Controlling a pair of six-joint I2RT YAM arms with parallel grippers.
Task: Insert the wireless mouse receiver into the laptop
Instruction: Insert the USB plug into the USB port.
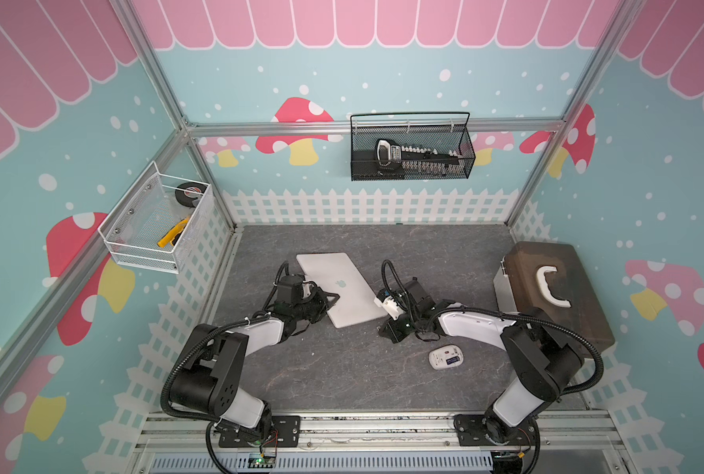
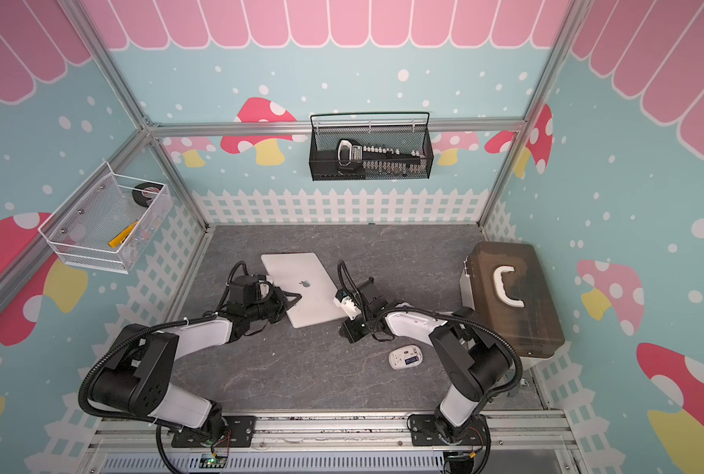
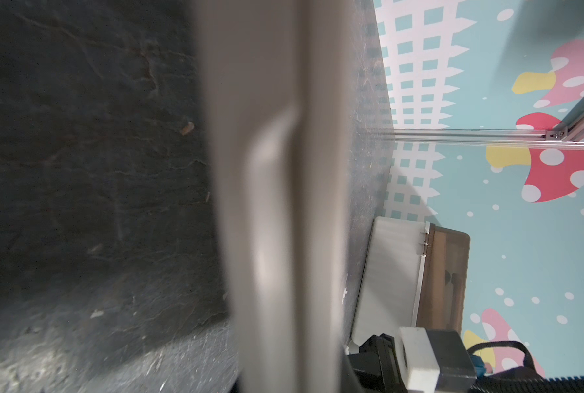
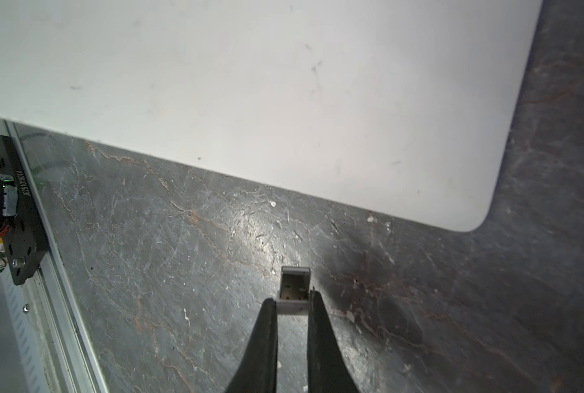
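Observation:
The silver laptop (image 1: 329, 266) (image 2: 297, 266) is shut and held up off the grey table by my left gripper, apple logo up. My left gripper (image 1: 331, 297) (image 2: 294, 297) is turned on its side at the laptop's left edge, one finger lying on the lid. In the left wrist view the blurred laptop (image 3: 266, 170) edge fills the jaw line and hides the fingers. My right gripper (image 4: 293, 301) (image 1: 383, 330) is shut on the wireless mouse receiver (image 4: 294, 289), whose metal plug sticks out past the fingertips. It points toward the laptop (image 4: 249, 102), with bare table between them.
The white mouse (image 1: 445, 358) (image 2: 405, 357) lies belly-up on the table near the right arm. A brown box with a white handle (image 1: 555, 295) stands at the right edge. A black wire basket (image 1: 411, 147) and a white one (image 1: 157, 221) hang on the walls.

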